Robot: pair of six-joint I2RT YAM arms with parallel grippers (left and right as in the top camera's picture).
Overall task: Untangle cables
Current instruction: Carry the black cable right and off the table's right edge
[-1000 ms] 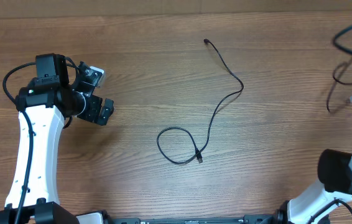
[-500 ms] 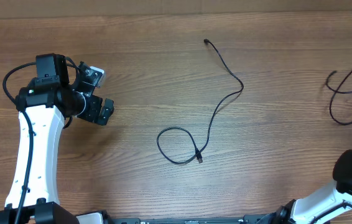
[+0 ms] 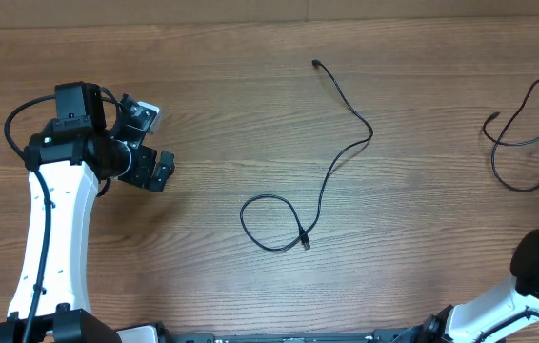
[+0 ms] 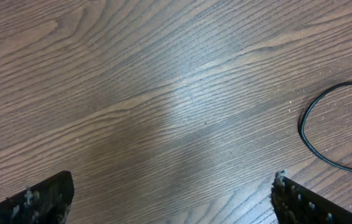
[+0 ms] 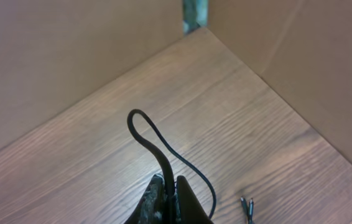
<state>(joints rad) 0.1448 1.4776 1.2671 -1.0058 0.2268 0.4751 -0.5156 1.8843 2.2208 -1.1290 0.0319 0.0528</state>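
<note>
One thin black cable [image 3: 331, 167] lies alone mid-table, running from a plug end at the back down to a loop [image 3: 269, 221]; part of that loop [image 4: 316, 134] shows at the right of the left wrist view. My left gripper [image 3: 152, 143] hovers open over bare wood at the left, well apart from it, its fingertips [image 4: 45, 196] spread wide. Other cables [image 3: 527, 119] hang and trail at the far right edge. My right gripper [image 5: 171, 193] is shut on a black cable [image 5: 148, 134] that arches up out of the jaws. Two plug ends [image 5: 247, 207] lie near it.
Brown cardboard walls [image 5: 288, 56] close off the table's back and right side, meeting at a corner. The wooden tabletop [image 3: 203, 105] carries nothing else. The right arm's white base [image 3: 536, 276] sits at the front right.
The cables at the far right have shifted, their loops swinging left and down as my right arm moved. The left arm and the middle cable stayed put.
</note>
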